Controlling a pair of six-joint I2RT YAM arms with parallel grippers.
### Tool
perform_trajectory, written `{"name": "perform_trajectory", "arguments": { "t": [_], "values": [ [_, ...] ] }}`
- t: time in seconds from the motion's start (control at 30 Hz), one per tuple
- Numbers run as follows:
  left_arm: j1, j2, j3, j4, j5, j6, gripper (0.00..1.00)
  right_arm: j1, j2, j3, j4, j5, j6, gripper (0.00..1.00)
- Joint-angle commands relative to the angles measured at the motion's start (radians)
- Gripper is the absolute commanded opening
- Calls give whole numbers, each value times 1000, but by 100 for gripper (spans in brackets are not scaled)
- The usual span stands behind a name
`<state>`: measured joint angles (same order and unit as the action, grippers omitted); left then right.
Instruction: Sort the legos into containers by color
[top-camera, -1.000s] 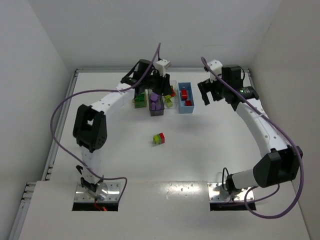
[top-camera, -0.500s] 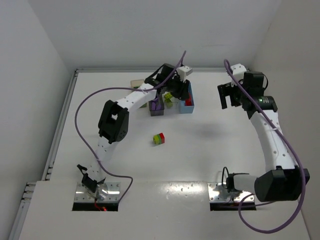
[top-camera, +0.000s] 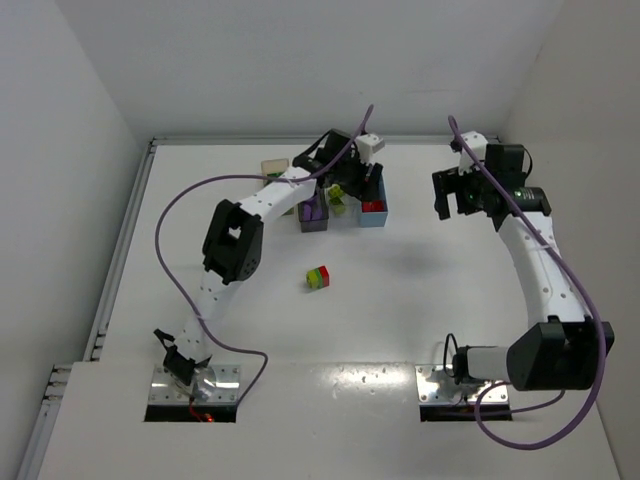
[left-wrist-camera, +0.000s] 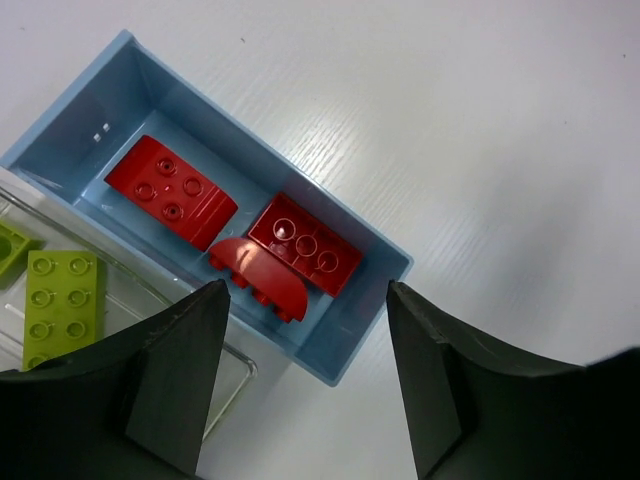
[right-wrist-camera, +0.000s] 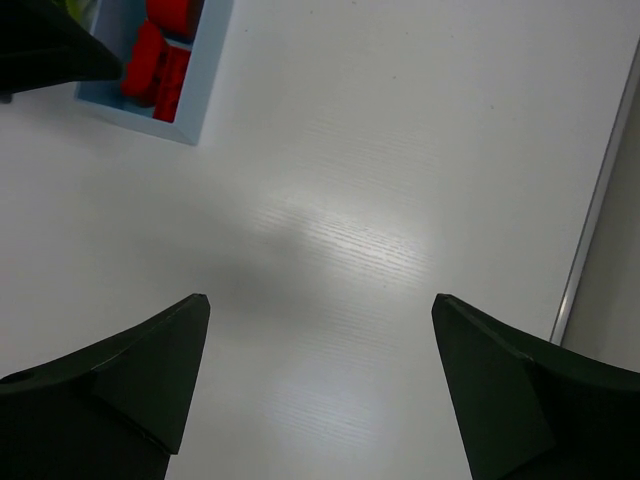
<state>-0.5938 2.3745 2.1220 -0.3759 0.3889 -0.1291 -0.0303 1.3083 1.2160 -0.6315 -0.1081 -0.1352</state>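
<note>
My left gripper (left-wrist-camera: 306, 290) hangs open over the near end of the light blue container (left-wrist-camera: 375, 300), with nothing between its fingers. Three red legos lie in that container: a flat brick (left-wrist-camera: 172, 190), a square one (left-wrist-camera: 305, 243) and a curved one (left-wrist-camera: 258, 275). Lime green legos (left-wrist-camera: 62, 300) lie in the clear container (top-camera: 342, 205) beside it. Purple legos fill the dark grey container (top-camera: 313, 218). A stuck-together lime green and red lego (top-camera: 318, 277) sits alone mid-table. My right gripper (top-camera: 452, 200) is open and empty, raised to the right of the containers.
A tan container (top-camera: 274, 166) stands at the back, left of the others. The white side walls and the table's metal edge rail (right-wrist-camera: 600, 190) bound the space on the right. The left arm's purple cable loops over the table's left half.
My left gripper moved right from the dark grey container to above the light blue one, then opened. The right arm swung to the right.
</note>
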Motion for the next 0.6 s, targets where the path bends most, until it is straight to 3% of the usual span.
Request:
{"name": "perform_trajectory", "arguments": {
  "t": [0.0,0.07,0.2,0.3,0.43,0.57],
  "values": [
    [8,-89,50,40,27,-40,71,10,-1,45,7,-74,-4,93],
    [8,-197,50,49,13,-40,73,10,-1,45,-2,-117,-15,88],
    [-1,-398,-6,49,-61,-30,100,46,-1,45,-25,-285,-43,84],
    [81,-545,-118,38,-13,-87,100,111,12,45,-66,-382,-108,77],
    [234,-739,-370,28,161,-49,100,239,46,36,-111,-505,-240,72],
    [455,-824,-545,-35,345,-29,100,323,78,-21,-87,-734,-490,69]
  ]
}}
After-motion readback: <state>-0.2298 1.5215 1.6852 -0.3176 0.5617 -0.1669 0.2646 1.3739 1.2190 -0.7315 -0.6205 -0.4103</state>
